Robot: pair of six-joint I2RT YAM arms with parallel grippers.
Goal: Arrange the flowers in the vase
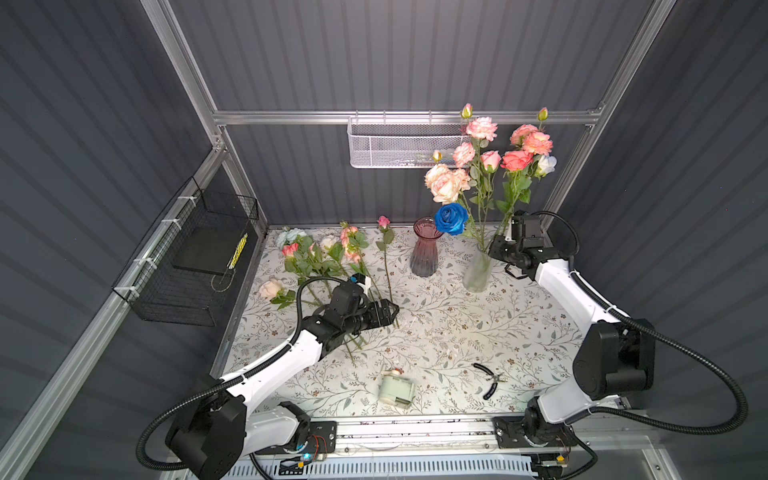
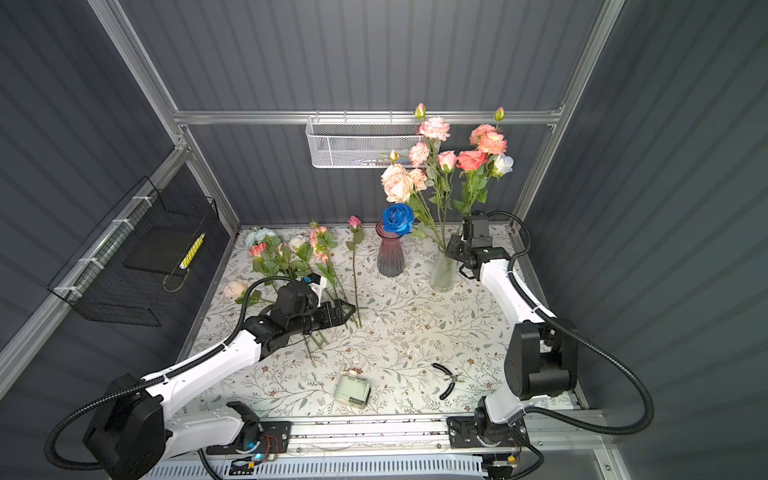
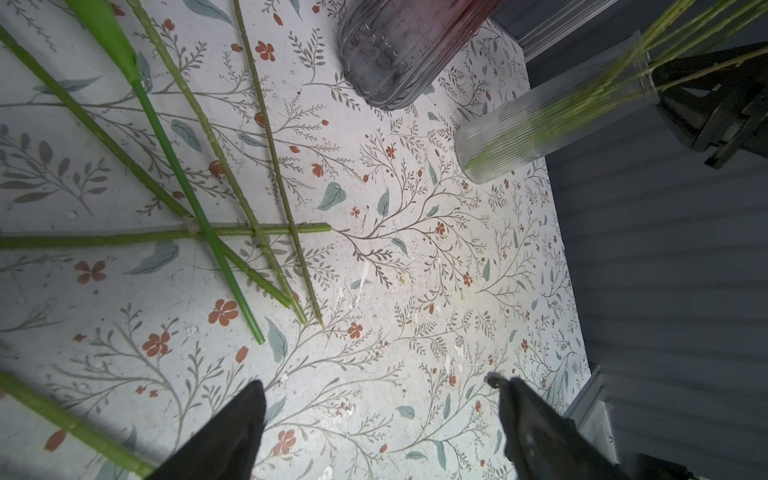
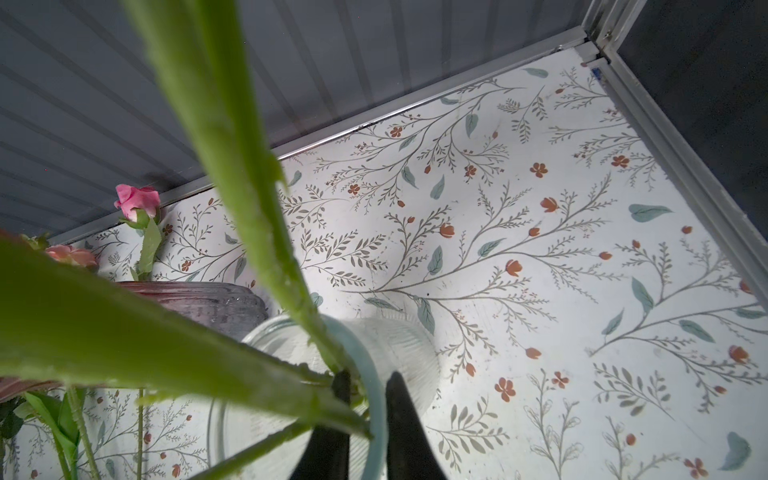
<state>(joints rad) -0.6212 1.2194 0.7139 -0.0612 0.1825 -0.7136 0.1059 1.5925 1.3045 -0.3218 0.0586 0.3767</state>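
- A big bunch of flowers (image 1: 484, 166) is already standing in the clear vase (image 1: 476, 272) at the back right of the desk (image 1: 457, 332), with the blue rose (image 1: 451, 218) leaning out low.
- The right pincer (image 4: 369, 376) is pinching almost shut on that vase's rim, one finger inside and one outside, apparently steadying it.
- Several more stems (image 1: 328, 257) are lying flat at the back left.
- The left pincer (image 3: 376, 384) is hovering wide open and empty beside their cut ends, so a pick-up looks likely.
- The pink vase (image 1: 424, 249) is looking empty.
- I'd judge the job past halfway.
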